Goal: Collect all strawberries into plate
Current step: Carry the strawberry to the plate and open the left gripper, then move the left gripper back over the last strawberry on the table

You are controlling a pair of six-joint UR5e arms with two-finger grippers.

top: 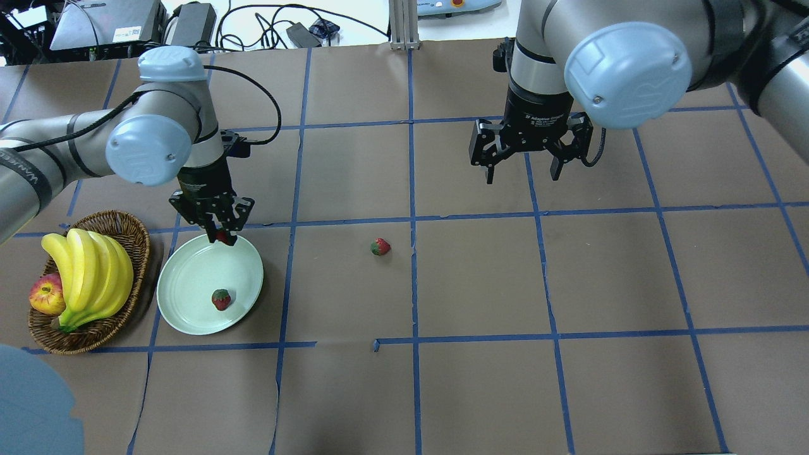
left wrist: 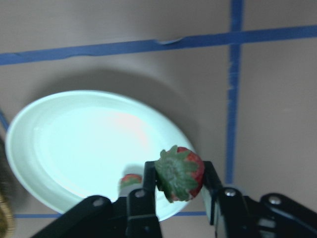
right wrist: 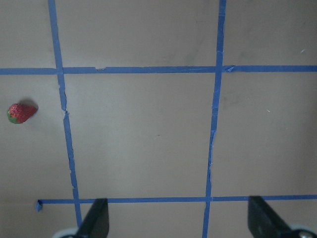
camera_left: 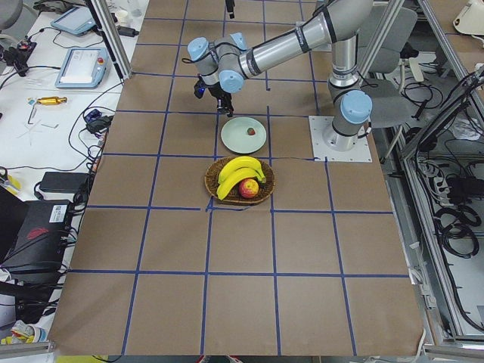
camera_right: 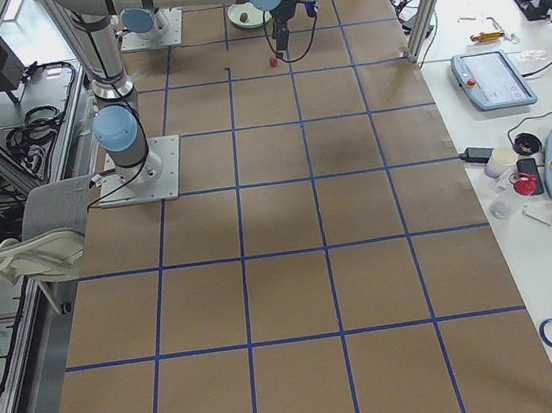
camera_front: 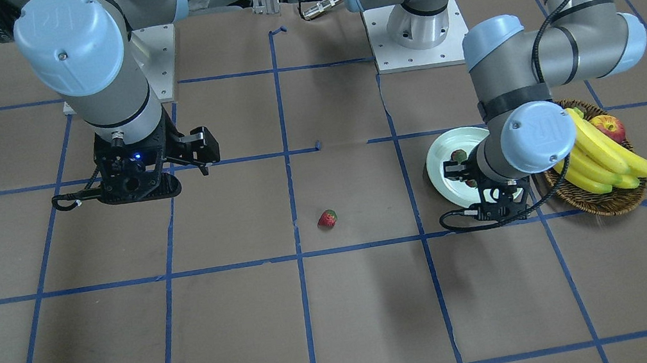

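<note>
My left gripper (top: 221, 235) hangs over the far rim of the pale green plate (top: 189, 278), shut on a red strawberry (left wrist: 179, 173) with a green cap, seen close in the left wrist view between the fingers. A second strawberry (top: 221, 299) lies on the plate near its middle. Another strawberry (top: 380, 246) lies on the brown table near the middle, also showing as the strawberry (right wrist: 20, 112) in the right wrist view. My right gripper (top: 522, 169) hovers open above the table at the far right, with nothing between its fingers.
A brown wicker basket (top: 136, 243) with bananas (top: 88, 272) and a red-yellow apple (top: 45, 296) stands just left of the plate. Blue tape lines cross the brown table. Cables and equipment lie beyond the far edge.
</note>
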